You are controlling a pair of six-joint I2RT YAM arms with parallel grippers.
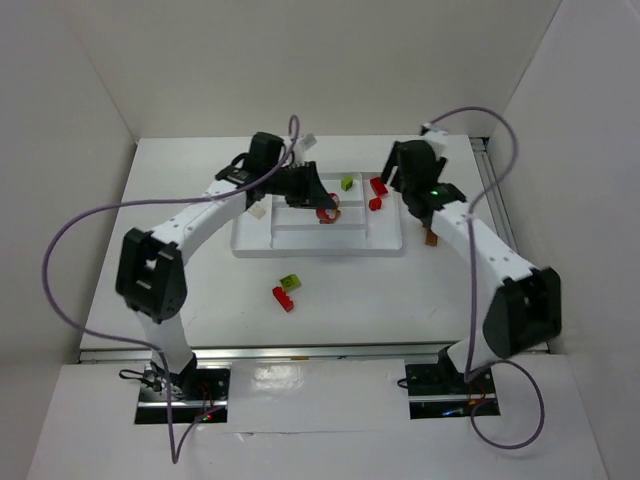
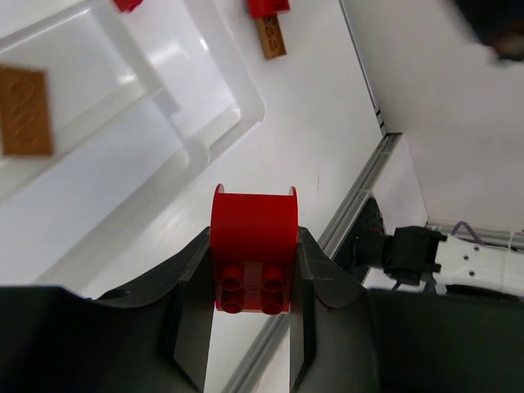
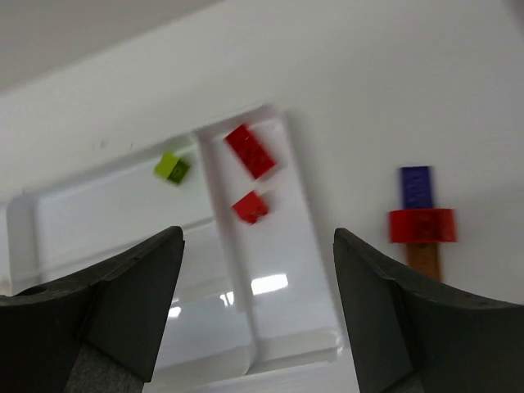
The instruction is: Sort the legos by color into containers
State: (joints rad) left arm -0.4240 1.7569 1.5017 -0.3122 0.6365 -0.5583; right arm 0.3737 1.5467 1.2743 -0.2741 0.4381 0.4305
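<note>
My left gripper (image 1: 320,205) hangs over the middle of the white tray (image 1: 320,250) and is shut on a red arch brick (image 2: 254,254). An orange-brown brick (image 2: 23,110) lies in a compartment below it. My right gripper (image 3: 258,246) is open and empty above the tray's right end; it also shows in the top view (image 1: 402,182). Two red bricks (image 3: 250,151) (image 3: 250,206) lie in the right compartment. A lime green brick (image 3: 173,167) lies in the compartment beside it. A lime brick (image 1: 291,282) and a red brick (image 1: 283,298) lie on the table in front of the tray.
A stack of a dark blue, a red and an orange-brown brick (image 3: 422,225) lies on the table right of the tray, near my right arm (image 1: 470,240). White walls close in the table on the left, back and right. A metal rail (image 2: 360,188) runs along the table's right edge.
</note>
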